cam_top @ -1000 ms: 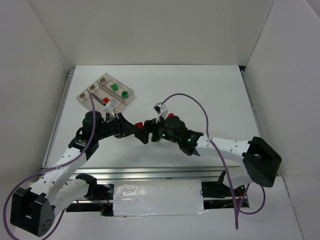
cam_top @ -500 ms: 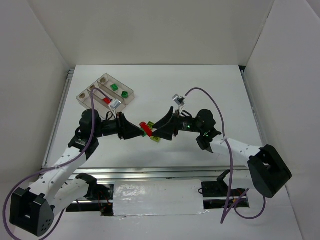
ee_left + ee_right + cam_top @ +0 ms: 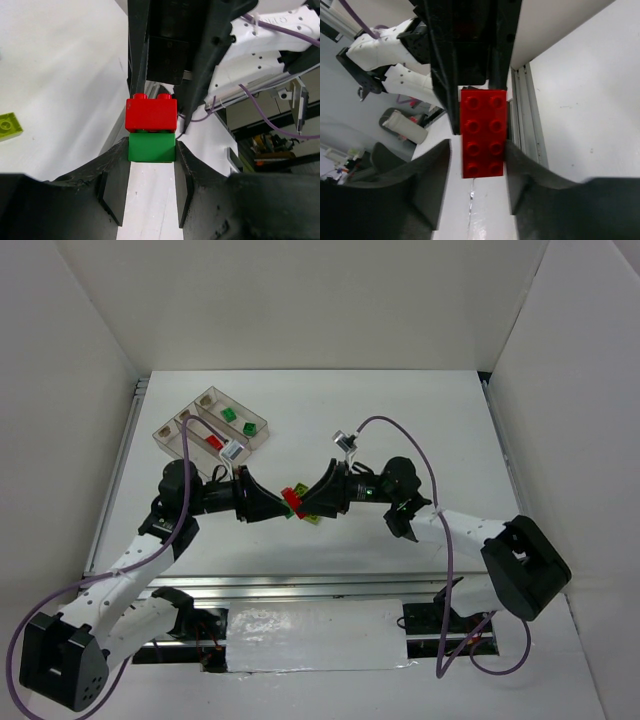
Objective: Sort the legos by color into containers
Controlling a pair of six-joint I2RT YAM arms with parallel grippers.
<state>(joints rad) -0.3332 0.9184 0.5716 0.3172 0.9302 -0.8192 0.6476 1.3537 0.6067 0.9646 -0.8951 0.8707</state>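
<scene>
Scene: Two arms meet tip to tip above the white table (image 3: 430, 420), sharing one stacked pair of legos.
Left gripper: The left gripper (image 3: 151, 154) is closed on the green brick (image 3: 151, 146), a pad pressed to each side.
Right gripper: The right gripper (image 3: 477, 150) has its fingers either side of the red brick (image 3: 482, 131). One pad touches and a thin gap shows at the other, so it cannot be told whether the grip is made.
Where the bricks are: The red brick is stacked on the green one, and both are off the table between the two grippers, well apart from the tray.
Step in hand: By the look of it, splitting the joined pair so that each colour can be sorted on its own.
Next move: Likely a firm hold on the red brick, then a straight pull apart. A twist could slip either brick.
Tray: The clear three-compartment tray (image 3: 263, 422) sits at the far left.
Far compartment: It holds a dark green lego (image 3: 229, 413) and a second green lego (image 3: 249, 427).
Middle compartment: It holds one red lego (image 3: 212, 440).
Near compartment: No brick shows, though a cable partly covers it.
Loose: A yellow-green lego (image 3: 10, 126) lies on the table beside the grippers.
</scene>
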